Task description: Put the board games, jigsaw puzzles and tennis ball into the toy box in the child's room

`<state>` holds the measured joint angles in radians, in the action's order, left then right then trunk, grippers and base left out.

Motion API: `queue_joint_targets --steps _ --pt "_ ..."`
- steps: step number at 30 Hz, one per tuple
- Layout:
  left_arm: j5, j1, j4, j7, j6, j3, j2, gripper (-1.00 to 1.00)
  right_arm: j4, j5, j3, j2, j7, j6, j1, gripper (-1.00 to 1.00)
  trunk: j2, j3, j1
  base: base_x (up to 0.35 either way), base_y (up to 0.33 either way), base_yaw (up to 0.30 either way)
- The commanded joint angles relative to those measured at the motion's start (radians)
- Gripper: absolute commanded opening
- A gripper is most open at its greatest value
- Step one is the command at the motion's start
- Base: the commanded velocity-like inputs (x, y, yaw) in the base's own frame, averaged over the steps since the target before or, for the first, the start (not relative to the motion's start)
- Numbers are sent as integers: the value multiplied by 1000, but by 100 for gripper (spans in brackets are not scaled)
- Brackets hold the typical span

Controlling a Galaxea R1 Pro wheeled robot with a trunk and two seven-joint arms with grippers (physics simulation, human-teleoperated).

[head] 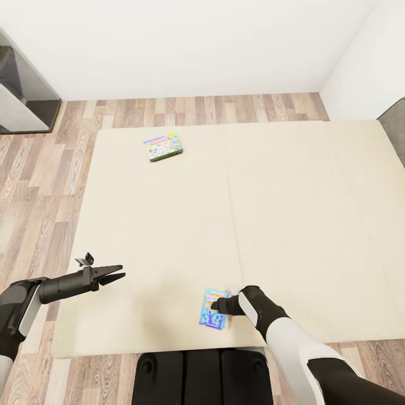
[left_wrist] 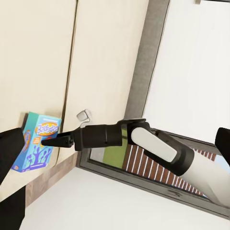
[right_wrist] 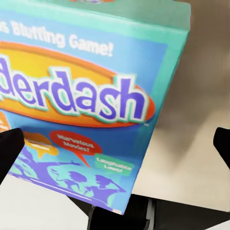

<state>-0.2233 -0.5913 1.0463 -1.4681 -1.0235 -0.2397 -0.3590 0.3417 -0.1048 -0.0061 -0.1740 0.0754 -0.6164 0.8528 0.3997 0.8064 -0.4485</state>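
On the low, wide cream mattress of the bed point(head: 169, 225), two flat printed game boxes lie well apart. The blue box with purple drawings point(head: 213, 309) sits close to the bed's near edge, just beside the seam between the two mattress sections. The green-bordered box point(head: 163, 146) rests far off, toward the far left corner.

The right end effector point(head: 220, 306) is over the blue box, its dark fingertips at the box's right-hand long side. In the right wrist view the box point(right_wrist: 91, 100) looms very close, the lettering "derdash" legible, with one dark fingertip point(right_wrist: 8, 149) at one side of the frame and the other at the opposite side, spread wider than the box face seen between them. The jaws look parted, with nothing held. Whether a finger already touches the cardboard cannot be told.

The box's long axis runs roughly from the near edge toward the far edge of the bed, so a grasp across its short width seems the natural move, and the right arm is plainly the nearer one. The left end effector point(head: 115, 275) hovers above the mattress nearer the bed's left edge, fingers slightly apart and empty; its camera looks across at the right arm point(left_wrist: 143, 141) and the blue box point(left_wrist: 37, 141).

The toy box is out of sight, and the underside of the blue box is hidden.
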Motion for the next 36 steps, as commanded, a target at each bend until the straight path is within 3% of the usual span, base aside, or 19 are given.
queue_joint_targets --steps 1,36 --pt "-1 -1 0 -3 -10 1 0 100 -2 11 -7 -1 3 7 -1 100 0 1 -1 0 37 0" --pt "-1 -1 0 -3 -10 2 0 100 -2 11 -7 -1 4 9 -1 100 0 1 -1 0 9 0"
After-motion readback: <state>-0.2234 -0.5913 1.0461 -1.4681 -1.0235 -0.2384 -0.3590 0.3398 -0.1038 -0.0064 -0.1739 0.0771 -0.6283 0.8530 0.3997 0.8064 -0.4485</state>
